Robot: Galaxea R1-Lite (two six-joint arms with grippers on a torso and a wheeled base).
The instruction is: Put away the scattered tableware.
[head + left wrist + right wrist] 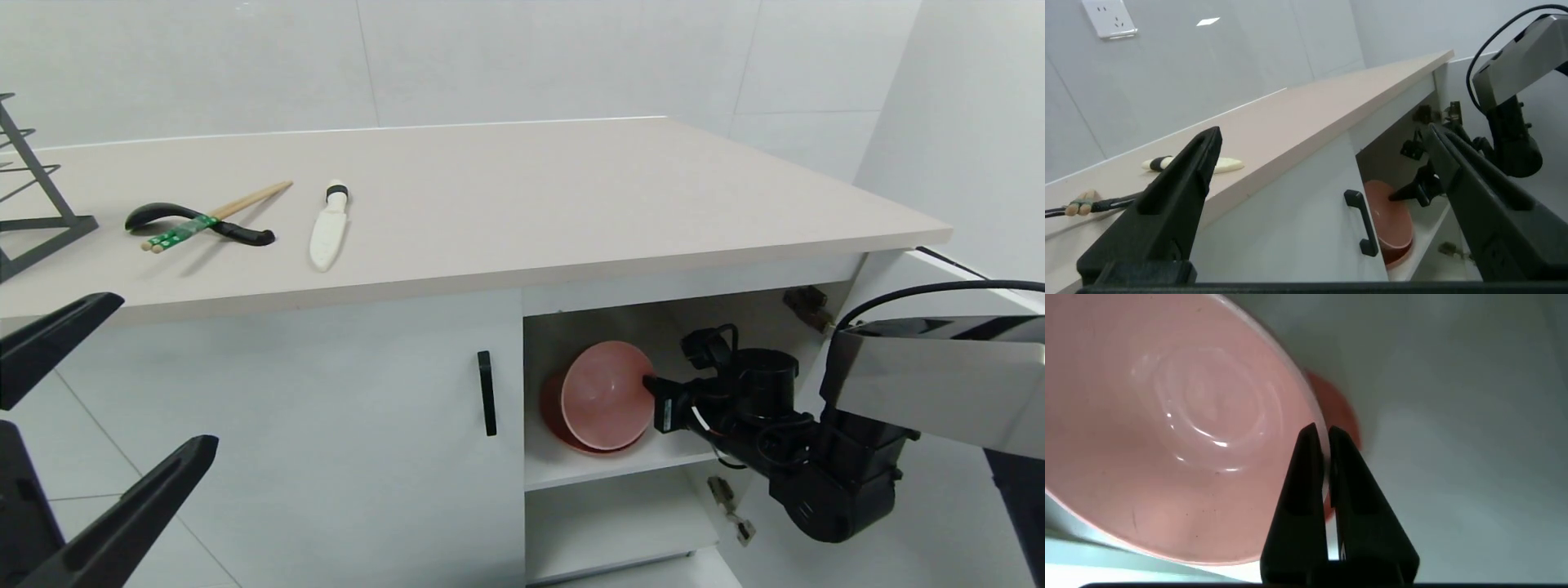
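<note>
right gripper (653, 392): clamped onto the rim of the pink bowl (606, 394), pinching the edge thin-wise, which looks like the only grip that narrow claw can get on a wide bowl.
pink bowl: inside the open cabinet on the upper shelf (588, 467), tipped up on its side with the inside facing out. it leans over a darker red dish (549, 404) already sitting there, so it's probably meant to nest on top.
left gripper (167, 369): fingers spread wide and holding nothing, held high in front of the closed cabinet door (326, 425), out of the other arm's way.
countertop (571, 196): a black spoon (151, 216) with chopsticks (245, 200) lying across its handle, and a white knife (328, 229) just beside them, all near the left end.
rack (51, 235): dark wire stand at the far left edge, close to the utensils.
progress guess: bowl nearly stowed, the utensils are not yet put away.
</note>
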